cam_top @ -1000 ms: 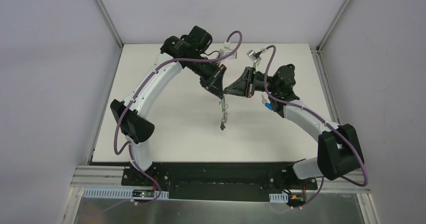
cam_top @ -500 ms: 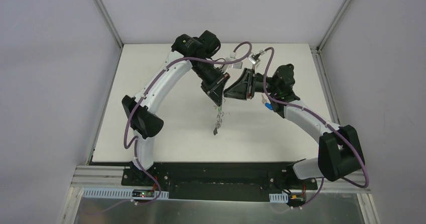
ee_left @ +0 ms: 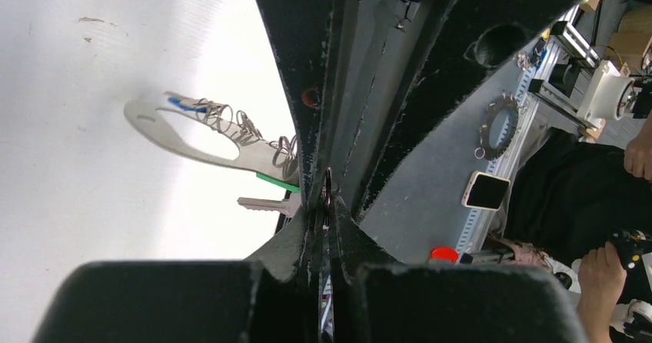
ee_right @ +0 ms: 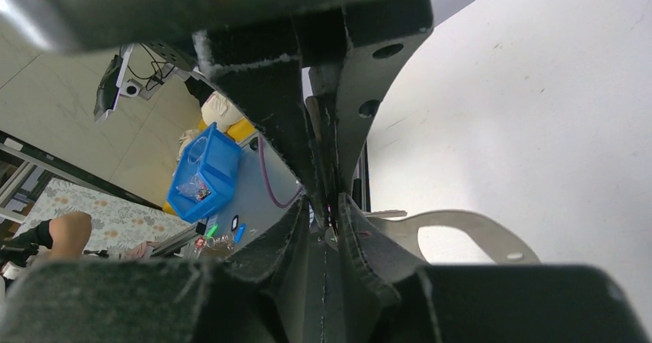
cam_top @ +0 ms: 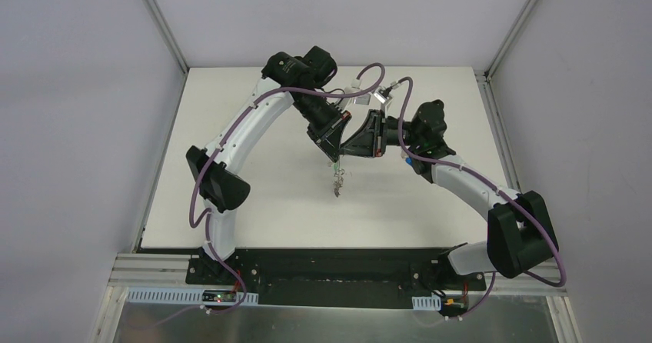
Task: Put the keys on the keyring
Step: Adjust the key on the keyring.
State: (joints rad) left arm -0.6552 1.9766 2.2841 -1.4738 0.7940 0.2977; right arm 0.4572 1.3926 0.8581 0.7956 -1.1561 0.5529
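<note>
The pale grey keyring (ee_left: 192, 137) hangs in the air from my left gripper (ee_left: 323, 208), which is shut on one of its metal rings (ee_left: 240, 126). In the top view it dangles (cam_top: 337, 180) under the left gripper (cam_top: 333, 153). The green key (ee_left: 269, 202) sticks out beside those fingertips, green head edge-on. A thin blue strip (ee_left: 184, 103) lies at the loop's far end. My right gripper (ee_right: 327, 212) meets the left one tip to tip (cam_top: 345, 148). Its jaws stand narrowly apart around that spot. Whether they clamp anything is hidden. The loop (ee_right: 469, 231) shows behind.
Both arms meet above the back middle of the white table (cam_top: 254, 197), with grey walls on three sides. Off the table the wrist views show a blue bin (ee_right: 201, 170), a phone (ee_left: 486, 191) and a person's hands.
The left arm swung right, then held still. The right gripper moved left until its tips met the left gripper's. The hanging keyring swung and now hangs nearer under the two grippers.
</note>
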